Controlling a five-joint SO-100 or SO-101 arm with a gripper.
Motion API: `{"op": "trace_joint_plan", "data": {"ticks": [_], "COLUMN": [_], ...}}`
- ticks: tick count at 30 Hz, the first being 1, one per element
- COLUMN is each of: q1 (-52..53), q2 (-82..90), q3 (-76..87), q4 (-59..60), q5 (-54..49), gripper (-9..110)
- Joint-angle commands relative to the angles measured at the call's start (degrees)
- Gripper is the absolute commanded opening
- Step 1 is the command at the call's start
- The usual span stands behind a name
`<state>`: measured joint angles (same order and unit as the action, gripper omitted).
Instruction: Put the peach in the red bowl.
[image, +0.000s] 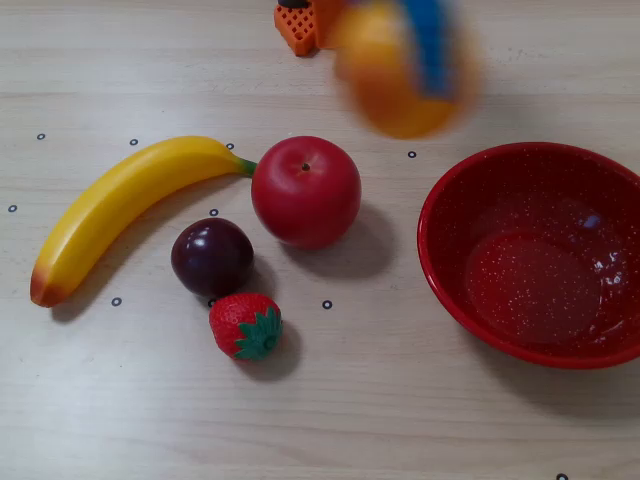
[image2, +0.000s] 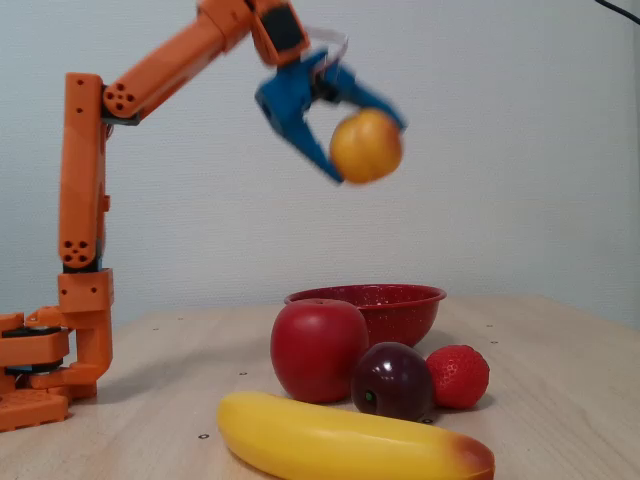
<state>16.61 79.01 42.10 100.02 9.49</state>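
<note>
High above the desk: the smooth, round yellow-orange toy peach (image2: 366, 146) hangs in the air, clamped between the blue fingers of the end effector (image2: 362, 150) on the orange arm (image2: 150, 75).
Peach position: in the overhead view the blurred peach (image: 400, 75) sits beyond the far-left rim of the wide, glossy red speckled bowl (image: 535, 255), not yet over its hollow.
Grip: the blue fingers close around the fruit, but both views are smeared, so how deeply it is seated cannot be told.
Risk, early release: letting go here would likely drop the peach on the bare wooden desk (image: 400, 420) or on the rim, from which it could bounce or roll off.
Risk, slip: a smooth round toy may squirt out of the grip during a quick swing.
Risk, height: a drop from this height could bounce out of the empty bowl.
Bystanders: the big red apple (image: 305, 190), dark purple plum (image: 211, 256), red strawberry (image: 245, 325) and yellow banana (image: 125, 205) lie left of the bowl; a loose peach could knock them.
</note>
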Motion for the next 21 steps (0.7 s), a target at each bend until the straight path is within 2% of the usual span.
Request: {"op": "trace_joint_plan", "data": {"ticks": [1, 8, 18, 19, 21], "q1": [7.21, 12.83, 9.67, 9.49, 8.79], "q2": [5.10, -6.42, -26.28, -27.33, -28.13], "q3": [0.97, 7.38, -1.49, -2.11, -2.20], "q4": [-3.16, -5.10, -13.01, -13.36, -14.24], "q5": [-6.06, -11.60, -7.82, -6.33, -5.80], "gripper": [0, 0, 0, 2, 28]}}
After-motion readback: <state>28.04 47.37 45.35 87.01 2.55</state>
